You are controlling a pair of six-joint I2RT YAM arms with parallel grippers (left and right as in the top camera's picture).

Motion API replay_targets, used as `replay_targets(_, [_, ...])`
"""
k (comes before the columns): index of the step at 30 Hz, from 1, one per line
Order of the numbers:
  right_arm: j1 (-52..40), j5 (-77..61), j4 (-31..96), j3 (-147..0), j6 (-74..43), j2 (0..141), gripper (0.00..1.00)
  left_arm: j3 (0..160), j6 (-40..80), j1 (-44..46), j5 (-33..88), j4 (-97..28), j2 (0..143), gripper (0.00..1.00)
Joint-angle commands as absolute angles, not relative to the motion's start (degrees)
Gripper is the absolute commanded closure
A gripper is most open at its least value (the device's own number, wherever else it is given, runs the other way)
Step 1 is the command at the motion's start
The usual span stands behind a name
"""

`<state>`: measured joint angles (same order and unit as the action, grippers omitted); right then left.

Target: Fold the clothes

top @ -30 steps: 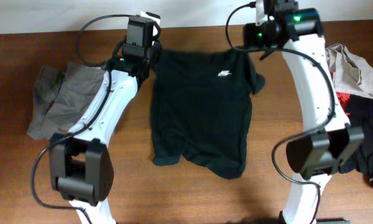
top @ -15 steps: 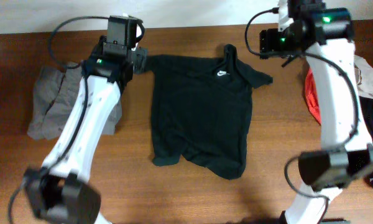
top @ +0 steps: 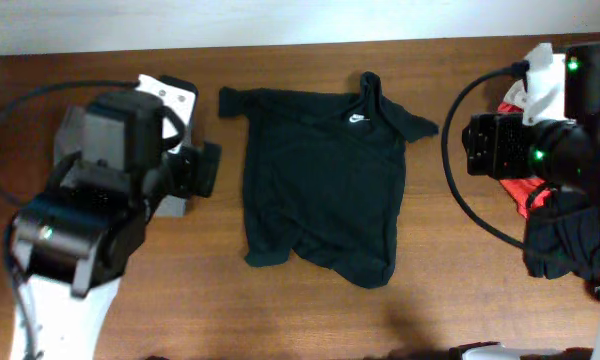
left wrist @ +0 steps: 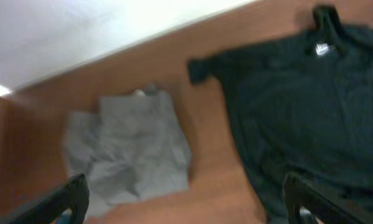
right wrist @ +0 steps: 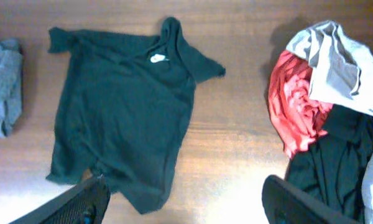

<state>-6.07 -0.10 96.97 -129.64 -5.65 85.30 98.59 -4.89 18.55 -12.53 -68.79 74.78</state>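
Observation:
The clothes are spread over the table. A black T-shirt (top: 320, 190) with a small white chest logo lies flat in the middle, sleeves out and collar bunched; it also shows as the T-shirt (left wrist: 311, 118) and T-shirt (right wrist: 124, 112). Grey trousers (left wrist: 127, 149) lie crumpled to its left, mostly hidden under my left arm in the overhead view. My left gripper (left wrist: 186, 202) hangs open high above the wood between trousers and shirt, holding nothing. My right gripper (right wrist: 186, 202) is open too, high over the table to the right of the shirt.
A heap of garments sits at the right edge: a red piece (right wrist: 295, 106), a beige one (right wrist: 342, 68) and a black one (right wrist: 342, 168). The table's far edge meets a white wall (left wrist: 81, 37). Both arms loom large in the overhead view.
Both grippers have let go of the shirt's shoulders, opened wider and drawn outward and upward. The shirt's left sleeve now lies pulled out flat.

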Motion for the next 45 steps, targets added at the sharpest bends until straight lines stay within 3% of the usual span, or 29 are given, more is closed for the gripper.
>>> replay_targets(1, [-6.37, -2.0, 97.23, -124.73, -6.74, 87.61, 0.15, 93.84, -1.56, 18.2, -8.51, -68.45, 78.94, 0.01])
replay_targets(6, [-6.37, -7.38, 92.62, -111.31, -6.74, 88.55, 0.17, 86.04, -0.21, 18.2, -4.01, -63.96, 83.55, 0.01])
replay_targets(17, [-6.37, -14.87, 67.92, -66.81, -9.34, 88.6, 0.21, 75.02, 2.0, 18.2, -0.78, -58.89, 98.67, 0.01])
replay_targets(28, [-6.42, -21.47, 49.25, -46.61, -9.08, 88.6, 0.33, 67.2, 4.34, 18.2, 5.45, -55.35, 102.26, 0.05])
replay_targets(32, [-6.42, -21.28, 44.95, -42.89, -9.08, 88.6, 0.39, 62.06, 4.32, 18.2, 9.58, -49.28, 102.26, 0.22])
replay_targets(39, [-6.42, -20.36, 40.58, -41.04, -9.1, 88.6, 0.54, 58.74, 4.32, 18.2, 11.18, -45.95, 102.26, 0.3])
replay_targets(43, [-6.42, -20.36, 37.58, -39.7, -9.1, 88.6, 0.67, 58.02, 4.34, 18.22, 11.2, -44.12, 102.26, 0.47])
replay_targets(45, [-6.42, -20.36, 37.17, -39.46, -9.1, 88.6, 0.75, 58.0, 4.34, 18.2, 11.2, -44.12, 102.26, 0.61])
